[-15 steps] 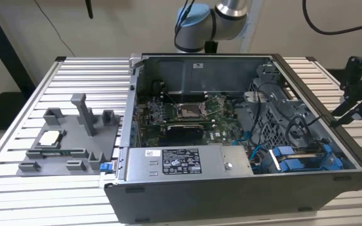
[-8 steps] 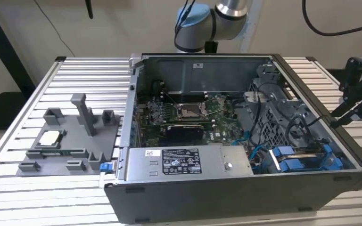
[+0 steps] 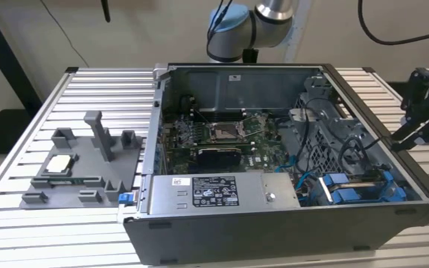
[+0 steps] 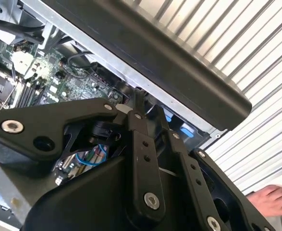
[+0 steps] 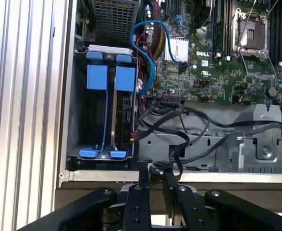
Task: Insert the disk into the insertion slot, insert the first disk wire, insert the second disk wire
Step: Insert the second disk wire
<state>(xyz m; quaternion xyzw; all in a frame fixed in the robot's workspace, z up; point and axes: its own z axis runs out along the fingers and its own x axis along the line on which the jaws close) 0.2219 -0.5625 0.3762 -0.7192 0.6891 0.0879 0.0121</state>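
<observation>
An open computer case (image 3: 289,223) lies on the slatted table. In its near right corner is the insertion slot (image 3: 356,187), a grey bay with blue rails (image 5: 96,77). What looks like the disk (image 5: 125,113) stands edge-on inside it in a blue carrier. A blue wire (image 5: 153,57) loops from the board toward the bay. The end of a black wire bundle (image 5: 138,135) lies loose beside the disk's edge. My gripper (image 3: 399,146) hangs outside the case's right wall, above its rim (image 5: 155,168), with its fingers close together and holding nothing.
A grey fixture tray (image 3: 80,167) sits on the exterior view's left of the case. The power-supply box (image 3: 214,192) lies along the case's front. The motherboard (image 5: 217,57) and cables fill the middle. A person's hand (image 4: 275,199) rests on the table near the gripper.
</observation>
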